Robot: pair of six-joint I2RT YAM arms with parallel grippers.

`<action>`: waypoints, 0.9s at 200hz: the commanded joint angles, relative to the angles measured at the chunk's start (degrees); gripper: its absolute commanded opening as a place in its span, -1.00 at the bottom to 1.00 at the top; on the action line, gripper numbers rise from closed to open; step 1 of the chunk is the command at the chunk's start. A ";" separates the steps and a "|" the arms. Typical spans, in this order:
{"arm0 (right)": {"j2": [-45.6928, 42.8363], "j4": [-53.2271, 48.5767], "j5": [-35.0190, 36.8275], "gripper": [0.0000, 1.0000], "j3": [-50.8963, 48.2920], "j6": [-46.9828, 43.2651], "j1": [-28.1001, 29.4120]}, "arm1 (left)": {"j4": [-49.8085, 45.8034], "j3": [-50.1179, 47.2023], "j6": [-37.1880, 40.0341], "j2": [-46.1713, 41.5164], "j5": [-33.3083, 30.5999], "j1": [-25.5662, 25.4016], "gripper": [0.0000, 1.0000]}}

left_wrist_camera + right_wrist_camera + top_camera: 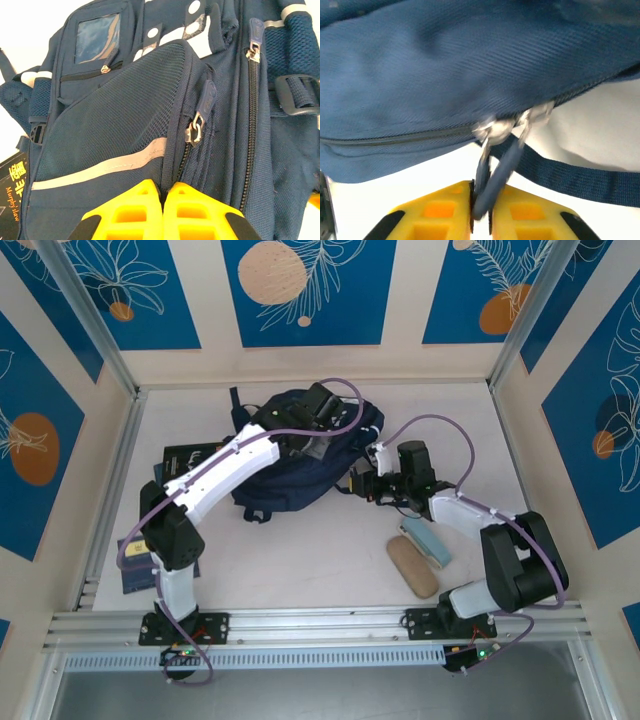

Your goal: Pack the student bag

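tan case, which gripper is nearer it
Right. The right gripper is just beyond the tan case, by the backpack; the left gripper is farther, atop it.

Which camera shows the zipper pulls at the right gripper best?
Right wrist: the zipper pulls sit close up, loose between the right gripper's fingers at the student bag seam. The top view shows that gripper at the bag's edge, pulls too small to tell. The left wrist shows front-pocket zippers, maybe not these.
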 commanded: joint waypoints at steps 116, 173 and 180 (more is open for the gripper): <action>-3.48 -5.62 -10.04 -0.08 5.32 2.87 -5.43 | 4.90 0.81 0.49 -5.33 -1.80 1.95 -1.00; 5.17 -3.30 -11.02 -0.20 9.55 -2.68 -5.44 | 4.77 0.55 0.64 -6.45 -1.10 2.39 -1.00; 6.04 -2.47 -10.93 -0.18 9.72 -3.25 -5.41 | 4.72 0.55 0.69 -6.55 -1.06 2.34 -1.00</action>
